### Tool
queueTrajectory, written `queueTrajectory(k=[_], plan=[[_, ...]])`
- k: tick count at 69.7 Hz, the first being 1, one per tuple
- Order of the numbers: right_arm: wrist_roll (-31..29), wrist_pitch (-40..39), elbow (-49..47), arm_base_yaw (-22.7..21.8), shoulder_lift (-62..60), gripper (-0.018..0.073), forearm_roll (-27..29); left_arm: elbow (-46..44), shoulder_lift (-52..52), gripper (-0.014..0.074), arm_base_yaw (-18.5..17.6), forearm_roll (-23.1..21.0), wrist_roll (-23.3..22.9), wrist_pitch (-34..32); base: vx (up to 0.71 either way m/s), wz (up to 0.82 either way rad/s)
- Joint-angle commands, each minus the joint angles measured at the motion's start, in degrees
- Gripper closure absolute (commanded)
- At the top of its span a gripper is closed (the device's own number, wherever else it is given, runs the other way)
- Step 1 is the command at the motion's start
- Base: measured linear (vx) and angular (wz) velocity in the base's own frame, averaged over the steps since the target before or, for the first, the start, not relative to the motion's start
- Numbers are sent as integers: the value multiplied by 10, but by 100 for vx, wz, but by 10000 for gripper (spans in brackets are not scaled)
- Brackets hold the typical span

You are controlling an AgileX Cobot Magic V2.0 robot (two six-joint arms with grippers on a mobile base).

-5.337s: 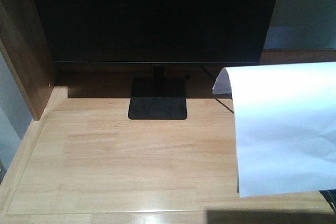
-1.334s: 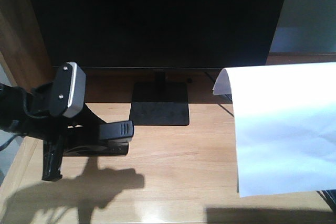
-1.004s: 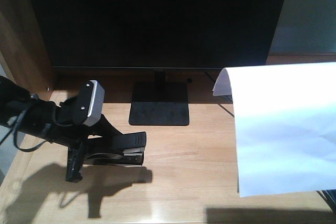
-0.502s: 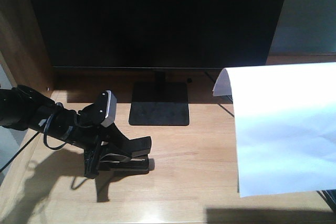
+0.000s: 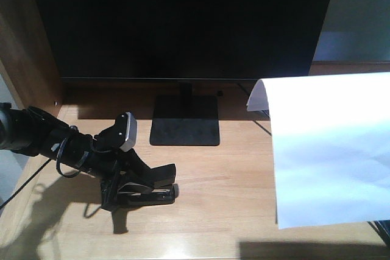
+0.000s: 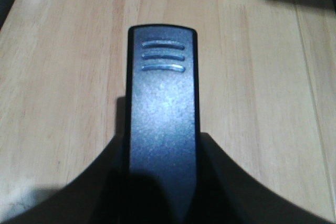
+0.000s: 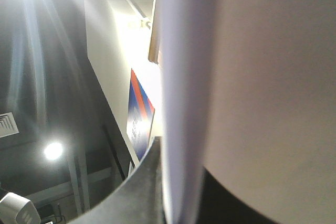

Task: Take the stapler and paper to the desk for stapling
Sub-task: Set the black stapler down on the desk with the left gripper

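My left gripper (image 5: 135,182) is shut on the black stapler (image 5: 157,179), which sits low on the light wooden desk (image 5: 225,175), left of centre, and seems to touch the wood. In the left wrist view the stapler (image 6: 163,114) runs straight out between my dark fingers (image 6: 89,198), its ribbed tip pointing away. A white paper (image 5: 332,150) hangs in the air at the right, one top corner curled. In the right wrist view my right gripper (image 7: 181,195) is shut on the paper (image 7: 252,66). The sheet hides that gripper in the front view.
A big black monitor (image 5: 183,22) fills the back of the desk, and its square black base (image 5: 184,127) stands just behind the stapler. A dark wooden side panel (image 5: 24,47) walls the left. The left arm's cables (image 5: 55,150) trail over the desk's left edge.
The left arm came in from the left holding the stapler, then moved right and down to the desk. The paper has stayed where it was.
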Motion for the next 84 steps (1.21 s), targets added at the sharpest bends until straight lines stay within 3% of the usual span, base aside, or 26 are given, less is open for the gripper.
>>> queueTrajectory(k=[1,14,22,38,48,55,69,84], plan=[[-1,-22,-14,-4,5,565,5,-14,-26,589,-1,-36,12,35,0,0],[-1,-22,-14,-4,5,565,5,-14,-26,536,-1,-36,12,35,0,0],[-1,-22,-14,-4,5,565,5,-14,-26,454,-1,-36,12,35,0,0],[-1,-22,-14,-4,5,565,5,-14,-26,177,-1,-36,10,34,0,0],[-1,-22,-14,-4,5,565,5,-14,-26,-41,-1,-42,-22,34,0,0],[-1,-22,-14,-4,5,565,5,-14,-26,-133,-1,-43,-28,34,0,0],[-1,-22,-14,-4,5,565,5,-14,-28,-116,-1,-42,-29,37,0,0],[-1,-22,-14,-4,5,565,5,-14,-55,-28,-1,-41,-39,37,0,0]])
